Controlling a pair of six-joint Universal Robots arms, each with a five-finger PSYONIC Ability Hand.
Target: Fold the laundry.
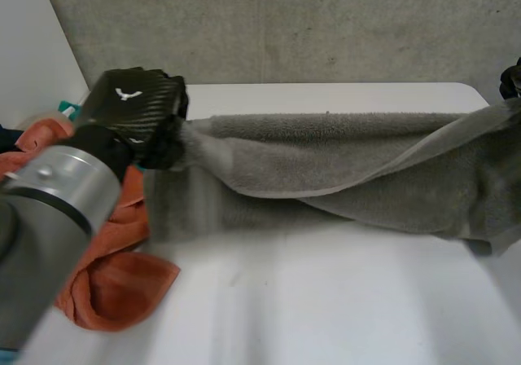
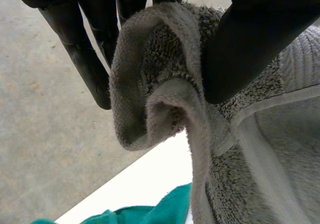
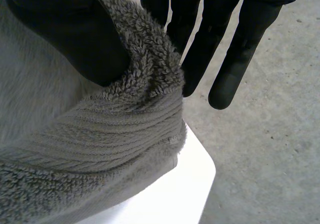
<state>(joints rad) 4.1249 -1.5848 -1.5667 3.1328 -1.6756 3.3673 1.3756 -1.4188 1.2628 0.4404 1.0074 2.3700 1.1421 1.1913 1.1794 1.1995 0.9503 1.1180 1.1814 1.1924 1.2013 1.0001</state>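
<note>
A grey towel is stretched lengthwise across the white table, folded along its length and lifted at both ends. My left hand holds its left end. In the left wrist view the thumb pinches a bunched corner of the towel against the fingers. My right hand is at the towel's right end, by the table's far right corner. In its wrist view the thumb presses the towel's ribbed edge against the fingers.
An orange cloth lies crumpled at the table's left side under my left arm. A teal cloth lies beyond it near the left edge. A concrete wall stands behind the table, and the floor shows past the table corner.
</note>
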